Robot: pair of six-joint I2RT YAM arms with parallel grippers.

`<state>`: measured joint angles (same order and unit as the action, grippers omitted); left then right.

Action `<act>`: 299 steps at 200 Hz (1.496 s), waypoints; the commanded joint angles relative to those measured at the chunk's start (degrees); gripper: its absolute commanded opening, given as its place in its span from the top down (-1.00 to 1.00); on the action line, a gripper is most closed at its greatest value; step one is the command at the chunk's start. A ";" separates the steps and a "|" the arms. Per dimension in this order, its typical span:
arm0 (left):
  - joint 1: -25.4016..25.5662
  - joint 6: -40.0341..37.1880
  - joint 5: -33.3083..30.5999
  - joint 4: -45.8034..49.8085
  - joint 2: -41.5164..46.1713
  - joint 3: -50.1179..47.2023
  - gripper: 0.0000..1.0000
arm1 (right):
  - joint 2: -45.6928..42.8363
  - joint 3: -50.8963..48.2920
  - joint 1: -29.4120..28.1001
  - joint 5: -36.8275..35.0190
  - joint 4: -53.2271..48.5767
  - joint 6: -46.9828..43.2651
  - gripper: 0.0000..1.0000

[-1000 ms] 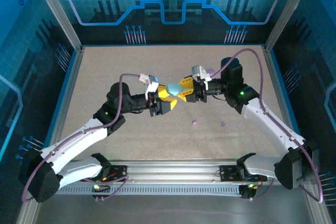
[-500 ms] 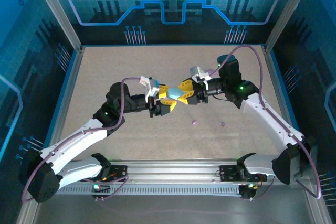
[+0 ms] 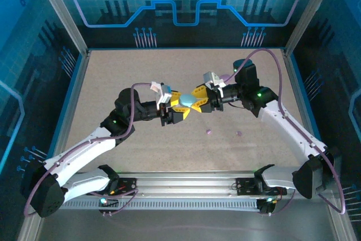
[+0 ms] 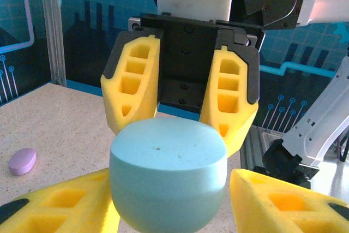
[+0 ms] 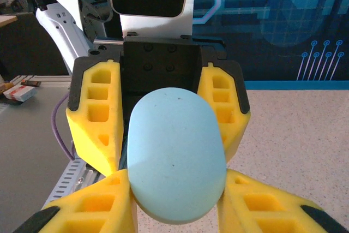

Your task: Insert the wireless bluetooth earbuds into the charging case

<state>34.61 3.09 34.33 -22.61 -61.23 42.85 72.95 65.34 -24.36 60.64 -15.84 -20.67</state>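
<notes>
A purple bud (image 3: 208, 131) and a second bud (image 3: 238, 134) lie on the table (image 3: 113, 77), below the closed teal case (image 3: 186, 101). Left jaws stand open around one end and right jaws pinch the other; one should hold firm while the other prises the lid.

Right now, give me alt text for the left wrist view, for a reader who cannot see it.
A teal case sits at centre, between the open yellow left fingers at the bottom edge and held by the yellow right fingers facing them from behind it. A purple case lies on the speckled table at far left.
</notes>
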 commanded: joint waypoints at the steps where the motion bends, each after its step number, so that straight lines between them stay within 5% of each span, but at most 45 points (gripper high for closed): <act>1: 0.02 1.13 0.94 -2.91 -0.29 1.18 -0.08 | -1.22 -0.47 -0.69 -0.72 0.63 -1.21 0.27; 90: 0.03 0.11 -0.04 -3.13 -0.29 0.68 -0.13 | -0.71 0.38 -0.95 0.90 -0.58 -1.93 0.27; 199: 0.08 -0.89 1.09 0.14 -1.06 1.78 0.43 | -0.65 1.04 -1.04 -1.58 -0.36 0.33 0.16; 299: 0.03 -1.60 3.79 2.58 -0.20 0.75 0.49 | -3.03 -1.00 0.29 -9.51 5.36 6.76 0.00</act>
<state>34.30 2.81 34.09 -20.82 -61.87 42.98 70.85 64.97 -24.69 56.05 -14.04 -16.34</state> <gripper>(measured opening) 0.372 0.499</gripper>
